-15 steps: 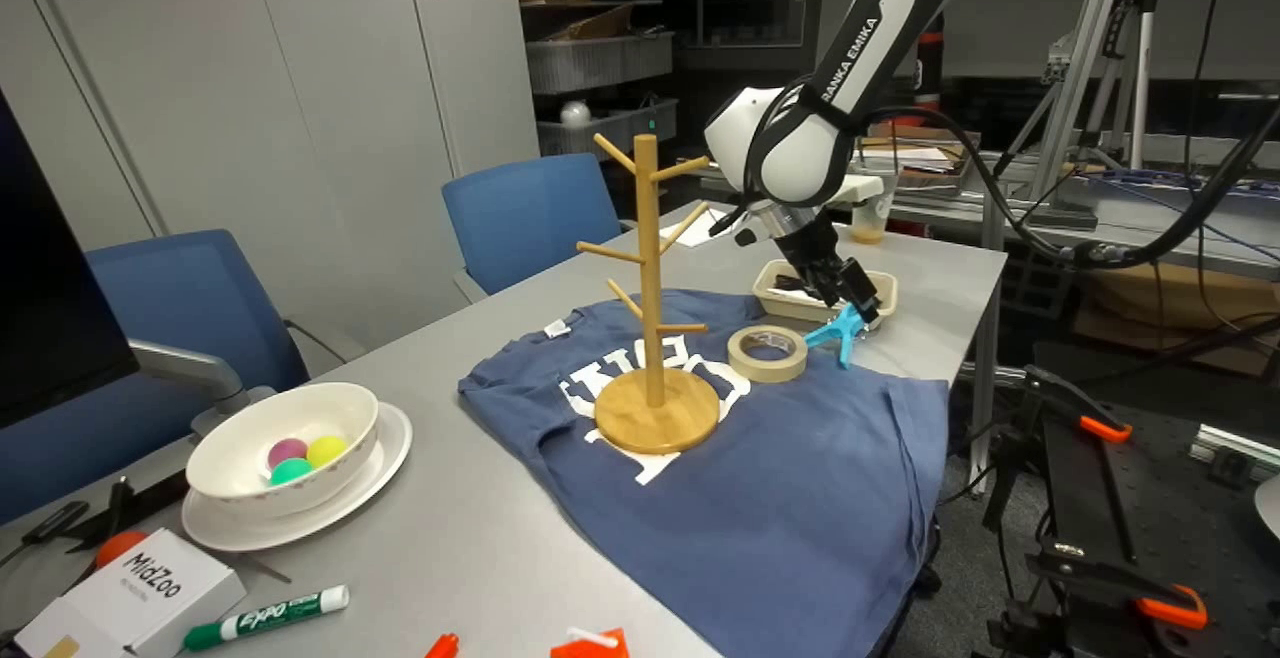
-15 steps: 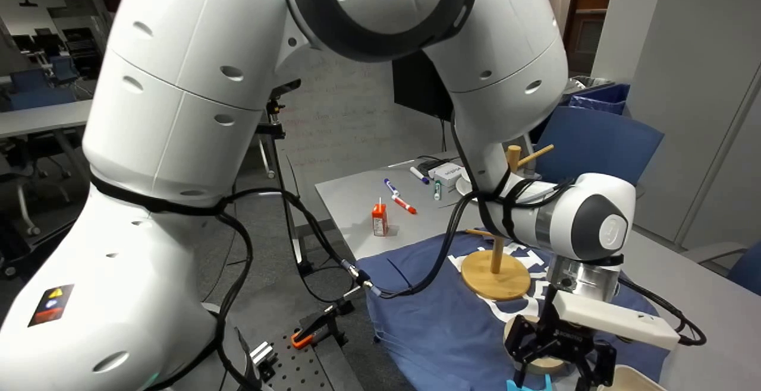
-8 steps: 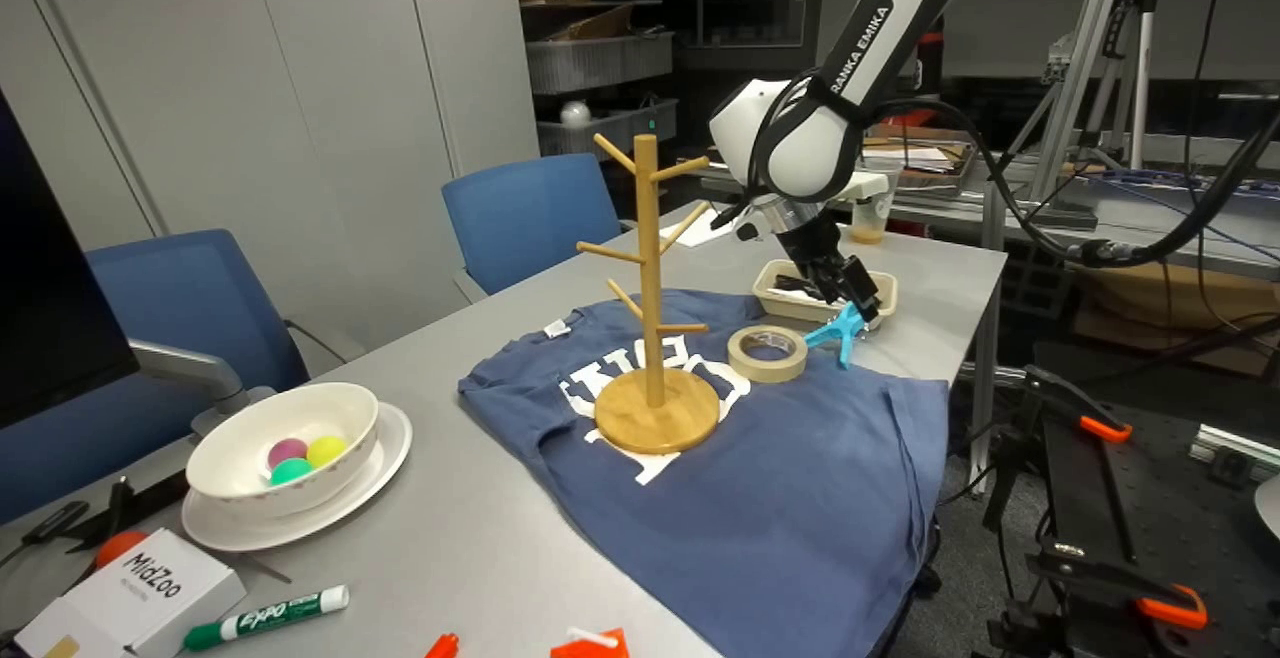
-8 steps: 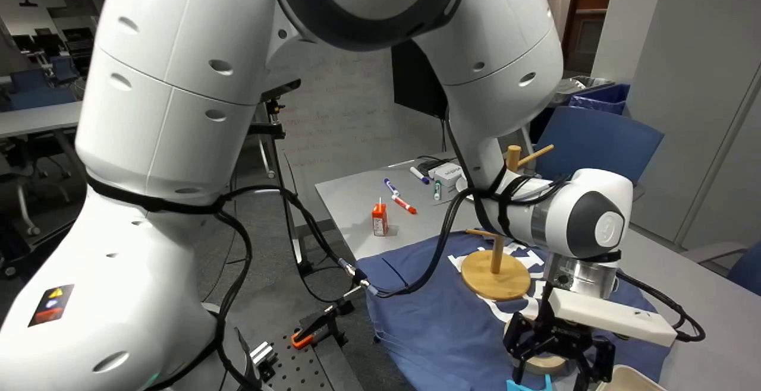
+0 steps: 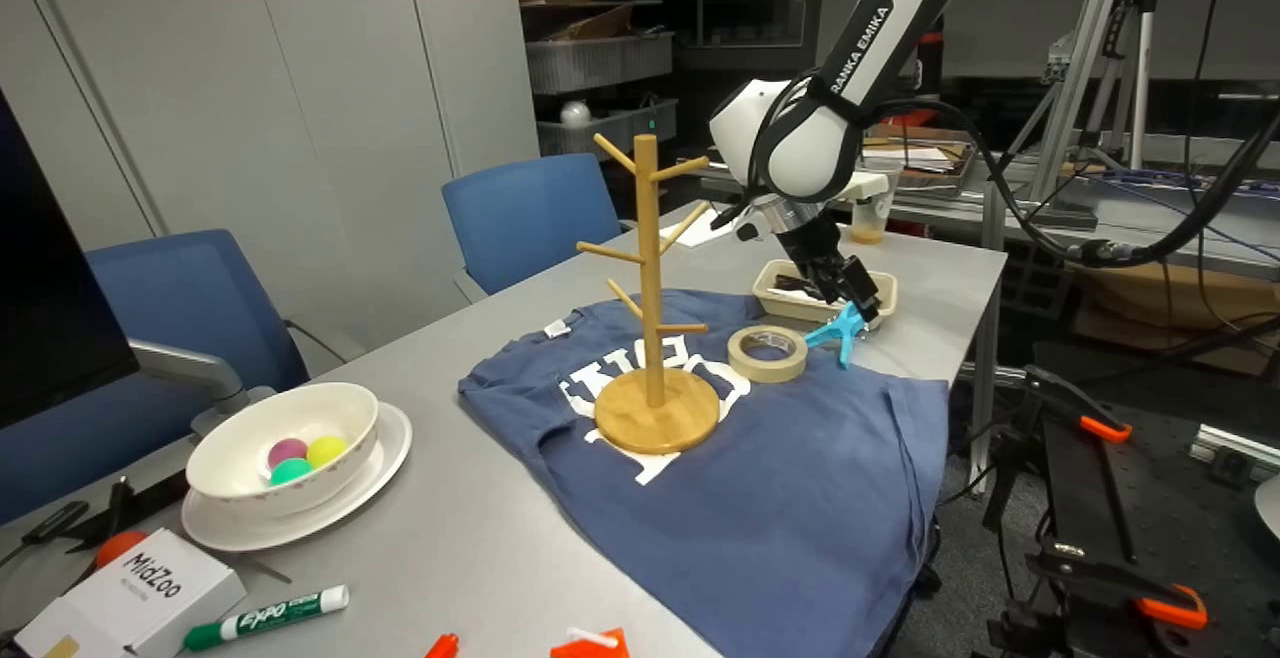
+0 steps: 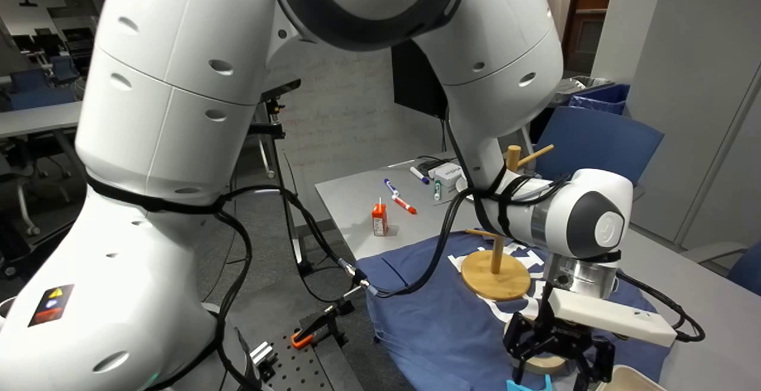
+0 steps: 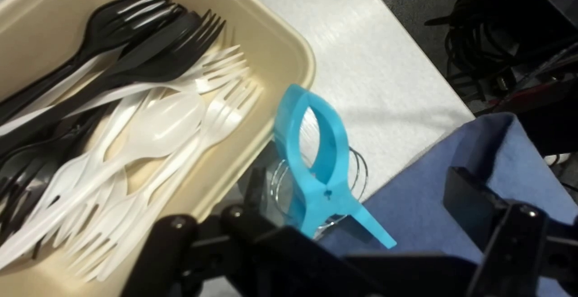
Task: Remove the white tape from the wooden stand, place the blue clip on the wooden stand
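Observation:
In both exterior views the wooden stand stands upright on the blue shirt, its pegs bare. The white tape lies flat on the shirt beside the stand's base, off its pegs. Next to the tape is the blue clip, near the tan tray. My gripper is open, its fingers spread wide on either side of the blue clip in the wrist view, with the clip nearer the left finger. The clip's lower left leg is hidden behind that finger. Nothing is gripped.
A tan tray of plastic cutlery adjoins the clip. The blue shirt covers the table's middle. A bowl with several coloured balls, a white box and a green marker occupy the table's other end.
The arm and wrist shifted slightly between the oldest frames and half a second ago, then held still. The clip, tape and stand have not moved, and the gripper has stayed open.

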`<state>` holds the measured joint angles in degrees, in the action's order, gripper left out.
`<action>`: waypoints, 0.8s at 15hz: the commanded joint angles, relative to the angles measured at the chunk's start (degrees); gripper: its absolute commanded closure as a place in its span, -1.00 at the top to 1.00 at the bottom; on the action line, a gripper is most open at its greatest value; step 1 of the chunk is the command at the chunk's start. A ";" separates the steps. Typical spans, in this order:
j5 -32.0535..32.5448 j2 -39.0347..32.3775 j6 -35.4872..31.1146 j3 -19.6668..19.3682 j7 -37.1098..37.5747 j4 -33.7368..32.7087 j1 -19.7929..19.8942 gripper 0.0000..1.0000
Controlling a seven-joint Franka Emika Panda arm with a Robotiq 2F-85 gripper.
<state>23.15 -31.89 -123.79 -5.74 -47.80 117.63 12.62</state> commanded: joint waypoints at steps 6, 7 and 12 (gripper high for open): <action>7.74 0.43 -9.72 -0.65 -0.63 2.59 -1.67 1.00; 9.40 0.15 -12.39 -0.99 -0.36 3.17 -1.80 1.00; 12.09 -0.07 -18.00 -1.64 -0.48 6.17 -1.24 1.00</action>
<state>33.04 -32.58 -138.91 -6.26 -47.95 121.61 11.59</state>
